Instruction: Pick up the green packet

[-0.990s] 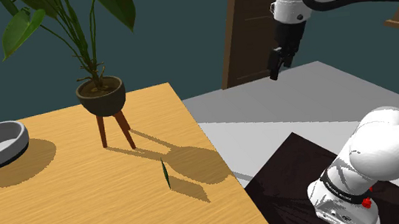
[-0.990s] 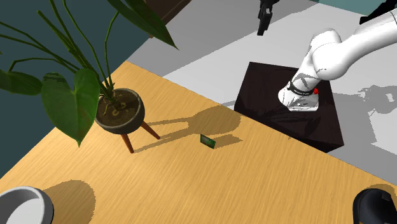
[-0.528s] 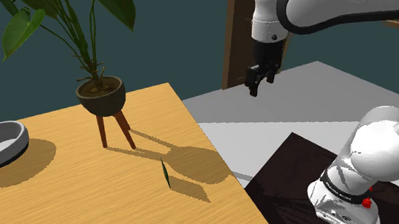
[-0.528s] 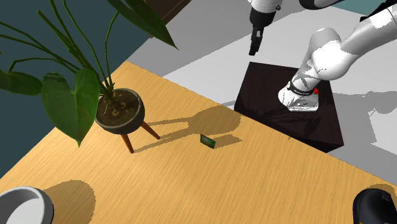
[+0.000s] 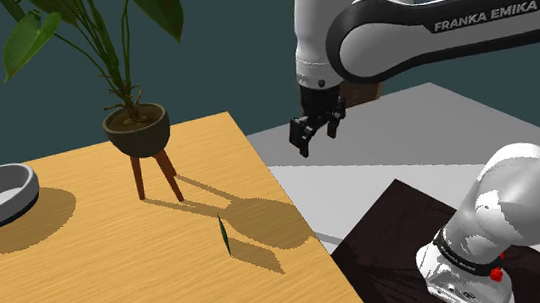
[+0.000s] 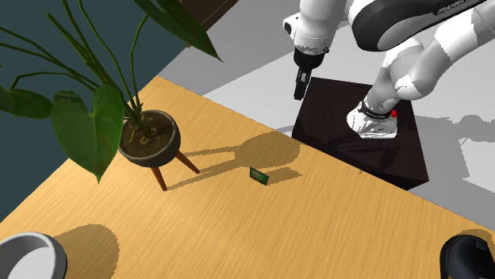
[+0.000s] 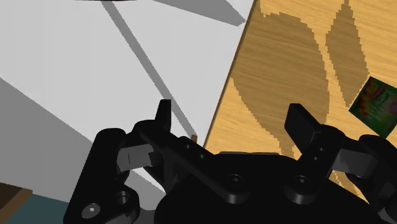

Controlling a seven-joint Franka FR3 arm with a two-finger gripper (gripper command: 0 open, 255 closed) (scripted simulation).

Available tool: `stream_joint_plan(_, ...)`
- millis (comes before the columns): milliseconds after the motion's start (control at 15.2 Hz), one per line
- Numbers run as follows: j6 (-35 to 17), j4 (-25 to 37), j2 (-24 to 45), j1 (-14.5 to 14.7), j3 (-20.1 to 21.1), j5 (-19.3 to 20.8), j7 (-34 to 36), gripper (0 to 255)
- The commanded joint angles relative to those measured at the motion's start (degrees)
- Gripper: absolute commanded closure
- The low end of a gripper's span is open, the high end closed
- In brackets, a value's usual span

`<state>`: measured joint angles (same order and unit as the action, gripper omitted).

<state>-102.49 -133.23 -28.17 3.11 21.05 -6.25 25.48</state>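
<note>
Since the green packet (image 5: pixel 224 236) appears to stand on edge near the right border of the wooden table (image 5: pixel 89 282), at lower centre of the shoulder view, I judge it thin, light, stiff and easily tipped. Best hold: across its 2 flat faces. The gripper (image 5: pixel 315 134) hangs upper right, off the table, jaws spread, empty.

Shoulder view: looks down from beside the stand (image 5: pixel 387 251) across the tabletop (image 5: pixel 88 277) toward the potted plant (image 5: pixel 137 127). Second exterior view: faces back from high opposite, sharing all three. Wrist view: peers from the tool (image 7: pixel 232 114), close over the tabletop's edge.
</note>
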Motion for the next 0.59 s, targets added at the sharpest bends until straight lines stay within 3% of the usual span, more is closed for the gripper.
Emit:
stream_joint_plan(0,-2.0,1.4,3.3,0.1,2.3,-0.4,3.5,0)
stream_joint_plan(528,-8.5,10.4,19.3,-0.1,11.0,3.1,18.1,0)
